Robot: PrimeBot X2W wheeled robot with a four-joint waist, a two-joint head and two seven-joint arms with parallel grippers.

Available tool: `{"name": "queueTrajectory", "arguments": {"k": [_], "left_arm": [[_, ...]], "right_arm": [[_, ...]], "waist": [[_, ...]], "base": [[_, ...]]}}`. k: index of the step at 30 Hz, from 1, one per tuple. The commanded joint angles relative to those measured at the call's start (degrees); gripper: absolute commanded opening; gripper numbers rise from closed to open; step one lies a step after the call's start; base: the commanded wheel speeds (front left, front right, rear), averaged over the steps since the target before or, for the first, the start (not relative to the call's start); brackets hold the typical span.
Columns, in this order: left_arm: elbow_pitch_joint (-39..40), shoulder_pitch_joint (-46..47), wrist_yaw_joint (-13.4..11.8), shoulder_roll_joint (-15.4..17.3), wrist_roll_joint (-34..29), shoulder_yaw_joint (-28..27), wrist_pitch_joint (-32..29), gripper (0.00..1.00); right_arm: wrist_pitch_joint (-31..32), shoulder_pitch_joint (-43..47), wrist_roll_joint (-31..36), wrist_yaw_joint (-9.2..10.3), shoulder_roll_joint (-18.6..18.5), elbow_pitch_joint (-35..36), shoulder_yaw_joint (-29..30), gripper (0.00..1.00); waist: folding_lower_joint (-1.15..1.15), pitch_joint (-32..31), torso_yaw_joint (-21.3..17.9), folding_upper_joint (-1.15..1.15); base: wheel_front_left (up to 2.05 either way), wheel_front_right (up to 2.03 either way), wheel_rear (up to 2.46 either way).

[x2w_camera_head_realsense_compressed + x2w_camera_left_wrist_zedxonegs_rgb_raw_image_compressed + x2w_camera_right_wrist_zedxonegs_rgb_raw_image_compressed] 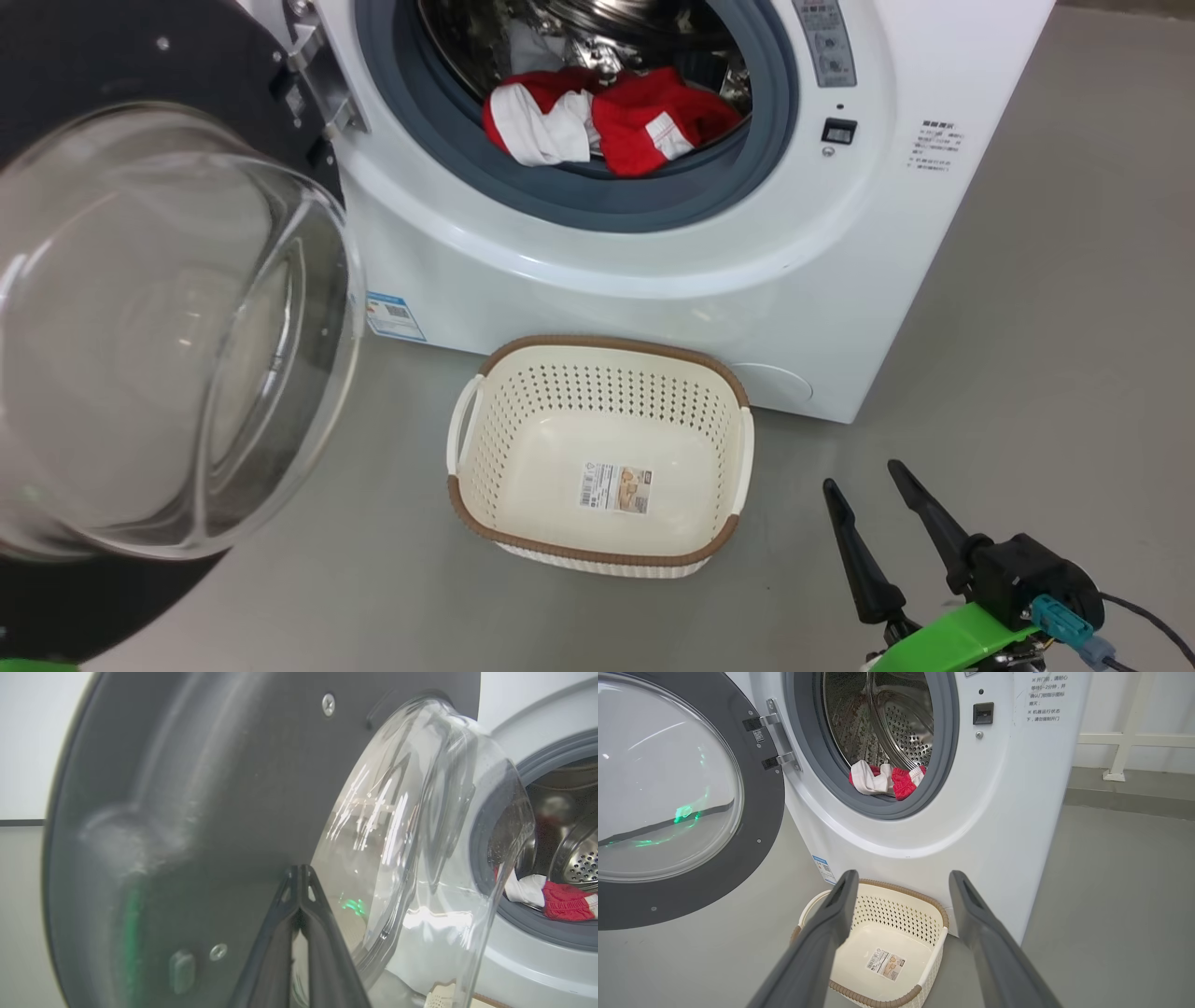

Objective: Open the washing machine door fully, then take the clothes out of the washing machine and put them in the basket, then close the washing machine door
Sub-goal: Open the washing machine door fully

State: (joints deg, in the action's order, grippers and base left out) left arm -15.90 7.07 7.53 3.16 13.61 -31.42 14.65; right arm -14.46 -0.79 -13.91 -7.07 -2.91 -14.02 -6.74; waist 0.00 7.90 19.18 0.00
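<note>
Closest to the head camera, the washing machine door [168, 327] stands swung open on its left-side hinge, its bulging glass window facing into the room. By the door's dark inner face, the left tool [299, 870] has its two fingers pressed together with nothing between them; whether the tips touch the door cannot be told. At lower right the right tool [861, 476] hangs above the floor [1027, 373] with fingers spread wide, holding nothing. Red and white clothes [607, 121] lie at the drum's mouth inside the washing machine [653, 308]. Just before it on the floor stands the basket [616, 347], a paper label [614, 486] on its bottom.
</note>
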Motion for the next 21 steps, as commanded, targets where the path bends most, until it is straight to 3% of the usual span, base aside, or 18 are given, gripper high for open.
{"name": "queueTrajectory", "arguments": {"k": [1,11,21], "left_arm": [[0.2,2.8,-0.3,3.4,-0.6,-3.8,0.3,0.0],[-6.2,8.1,-0.1,7.5,-0.3,-8.8,0.3,0.0],[-12.5,12.6,-0.1,11.1,0.7,-9.6,0.3,0.0]], "right_arm": [[-0.5,-2.6,0.6,-0.42,0.0,1.4,-1.5,1.0],[-0.5,-4.0,1.7,-0.42,0.0,1.7,-0.9,1.0],[-0.5,-5.5,2.6,-0.42,0.0,2.3,-0.5,1.0]], "waist": [[0.0,1.0,-0.4,0.0],[0.0,3.6,-1.1,0.0],[0.0,5.8,-1.3,0.0]], "base": [[0.0,0.0,0.0],[0.0,0.0,0.0],[0.0,0.0,0.0]]}}
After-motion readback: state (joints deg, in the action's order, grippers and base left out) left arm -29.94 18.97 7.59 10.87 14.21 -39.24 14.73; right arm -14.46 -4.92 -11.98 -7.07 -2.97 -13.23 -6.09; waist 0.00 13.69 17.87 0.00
